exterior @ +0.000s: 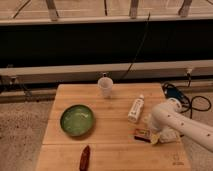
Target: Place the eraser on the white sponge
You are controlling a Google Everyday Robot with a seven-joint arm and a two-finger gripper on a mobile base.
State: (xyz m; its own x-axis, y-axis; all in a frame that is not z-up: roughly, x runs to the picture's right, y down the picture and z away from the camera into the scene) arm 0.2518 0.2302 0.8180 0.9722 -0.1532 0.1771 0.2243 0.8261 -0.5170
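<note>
reaching across the right side of the wooden table, the white arm hangs its gripper low with jaws spread and empty. the white sponge shows as a pale pad partly under the arm. the eraser lies flat just left of it. i'd square the jaws across the eraser's narrow sides and lift clear before shifting right.

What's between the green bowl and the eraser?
Just bare wooden table, in the camera view. The end effector is close beside the eraser.
</note>
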